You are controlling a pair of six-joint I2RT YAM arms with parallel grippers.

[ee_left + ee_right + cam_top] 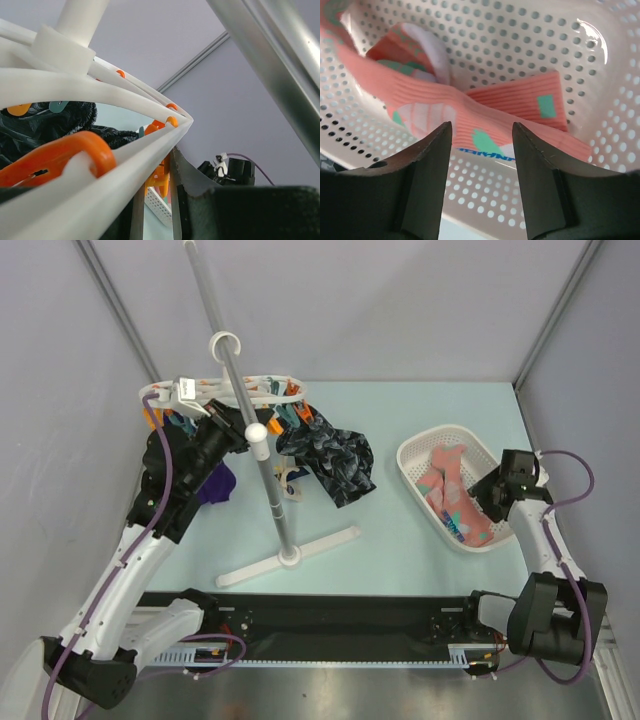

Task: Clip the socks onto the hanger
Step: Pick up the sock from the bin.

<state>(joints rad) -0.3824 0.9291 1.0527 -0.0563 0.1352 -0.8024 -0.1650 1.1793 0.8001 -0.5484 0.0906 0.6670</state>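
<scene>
The white oval hanger [225, 392] hangs on the pole, with orange and teal clips. A black-grey marbled sock [335, 462] hangs from its right side. A purple sock [216, 485] shows beside my left arm; what holds it is hidden. My left gripper [218, 432] is just under the hanger. In the left wrist view a hanger rail [125, 165] crosses my left gripper [157, 167], hiding one finger; the jaws stand a little apart, with an orange clip [159, 181] beyond. Salmon-pink spotted socks [452, 495] lie in the basket. My right gripper [482, 132] is open just above a salmon sock [445, 117].
The grey pole stand [262, 465] with its white cross base [290, 558] stands mid-table, right of my left arm. The white mesh basket [420, 445] sits at the right, with my right gripper [497, 490] over its right rim. Grey walls enclose the table.
</scene>
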